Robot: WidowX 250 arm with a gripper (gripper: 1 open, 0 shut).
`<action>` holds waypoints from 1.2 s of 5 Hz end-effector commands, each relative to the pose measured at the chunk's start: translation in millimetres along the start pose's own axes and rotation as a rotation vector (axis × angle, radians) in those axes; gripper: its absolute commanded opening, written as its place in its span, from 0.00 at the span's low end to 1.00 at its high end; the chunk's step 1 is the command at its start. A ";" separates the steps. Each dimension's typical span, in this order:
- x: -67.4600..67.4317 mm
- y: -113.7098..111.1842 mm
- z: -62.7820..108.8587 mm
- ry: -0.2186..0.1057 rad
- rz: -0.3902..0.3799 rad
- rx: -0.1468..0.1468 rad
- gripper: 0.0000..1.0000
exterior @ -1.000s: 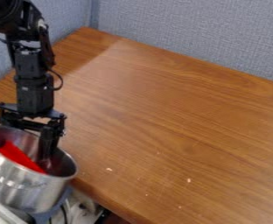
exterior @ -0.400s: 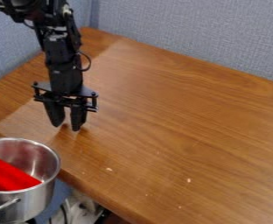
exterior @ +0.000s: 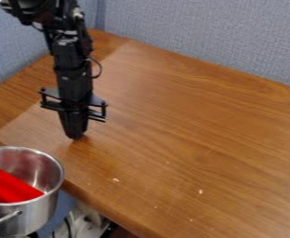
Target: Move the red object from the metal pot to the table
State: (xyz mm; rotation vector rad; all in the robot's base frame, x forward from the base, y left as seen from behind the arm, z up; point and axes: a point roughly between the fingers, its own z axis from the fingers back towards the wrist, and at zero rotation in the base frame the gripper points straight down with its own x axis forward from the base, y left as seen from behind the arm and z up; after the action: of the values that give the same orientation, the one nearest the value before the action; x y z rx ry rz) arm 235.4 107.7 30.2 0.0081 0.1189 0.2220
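My gripper (exterior: 74, 133) just snapped closed on nothing above the table (exterior: 197, 121); red object (exterior: 8, 185) remains in metal pot (exterior: 33, 212), down-left of me. Grasp missed.

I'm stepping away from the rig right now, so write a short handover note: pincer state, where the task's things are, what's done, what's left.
Pincer: shut, pointing straight down, tip at the table surface; nothing visibly held.
Red object: lying inside the metal pot at the lower left corner, apart from the pincer.
Done: nothing; the red object is not out of the pot.
Left: open the pincer, go to the pot, grip the red object, lift it clear and set it on bare wood.
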 end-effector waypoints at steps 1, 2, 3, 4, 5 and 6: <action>3.1 -5.3 27.4 -0.061 0.029 0.023 0.00; 12.6 -8.4 48.1 -0.068 -0.037 0.052 0.00; 38.2 -10.4 72.2 -0.111 -0.131 0.077 0.00; 48.2 -10.7 98.5 -0.119 -0.154 0.094 0.00; 46.3 -7.0 114.1 -0.125 -0.161 0.096 0.00; 43.9 -1.7 116.2 -0.131 -0.183 0.104 0.00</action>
State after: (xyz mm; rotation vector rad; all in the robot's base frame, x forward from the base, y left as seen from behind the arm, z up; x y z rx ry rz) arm 289.2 109.1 118.9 0.0823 0.0690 0.0180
